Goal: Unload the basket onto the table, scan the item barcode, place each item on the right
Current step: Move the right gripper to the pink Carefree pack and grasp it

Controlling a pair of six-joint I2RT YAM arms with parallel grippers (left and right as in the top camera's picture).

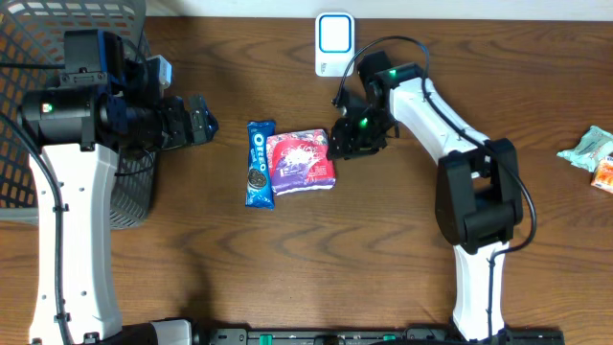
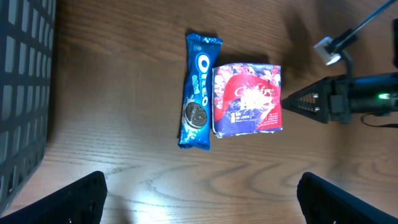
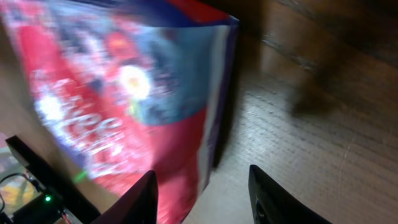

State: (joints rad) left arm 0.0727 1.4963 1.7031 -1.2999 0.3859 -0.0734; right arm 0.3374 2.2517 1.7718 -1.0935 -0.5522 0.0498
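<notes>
A red and purple Carefree liner packet (image 1: 302,158) lies flat on the wooden table, with a blue Oreo pack (image 1: 259,163) touching its left side. My right gripper (image 1: 335,146) is low at the packet's right edge. In the right wrist view its jaws (image 3: 202,199) straddle that edge of the packet (image 3: 124,93), with a gap still showing on one side. My left gripper (image 1: 203,120) hovers to the left, wide open and holding nothing. The left wrist view shows the packet (image 2: 247,99), the Oreo pack (image 2: 199,90) and the right gripper's tips (image 2: 292,102). A white scanner (image 1: 334,43) stands at the back.
A dark mesh basket (image 1: 57,29) fills the far left corner, its wall also in the left wrist view (image 2: 22,93). Two more snack items (image 1: 594,153) lie at the right edge of the table. A cable loops over the right arm.
</notes>
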